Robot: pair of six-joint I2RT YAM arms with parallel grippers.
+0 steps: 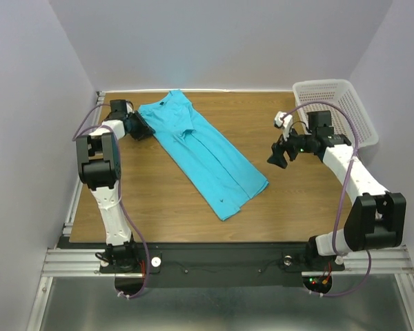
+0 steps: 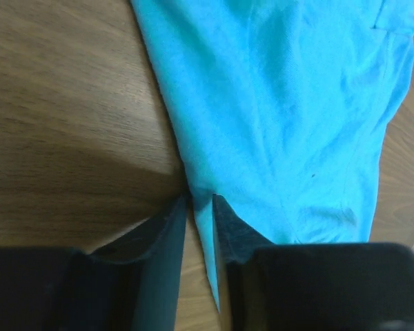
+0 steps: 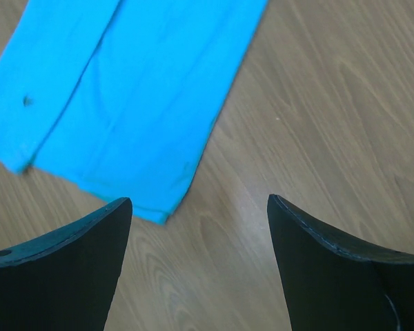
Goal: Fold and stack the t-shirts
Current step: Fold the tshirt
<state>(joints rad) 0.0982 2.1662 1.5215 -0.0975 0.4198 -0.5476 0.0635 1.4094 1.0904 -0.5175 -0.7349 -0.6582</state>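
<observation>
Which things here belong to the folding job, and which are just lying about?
Part of the job: t-shirt, lying on the table with its edge by the opening left gripper; right gripper, open above the table.
Just lying about: white basket at the far right corner.

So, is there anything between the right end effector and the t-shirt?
Nothing visible does. Only bare table lies between the open right end effector and the nearest corner of the t-shirt.
</observation>
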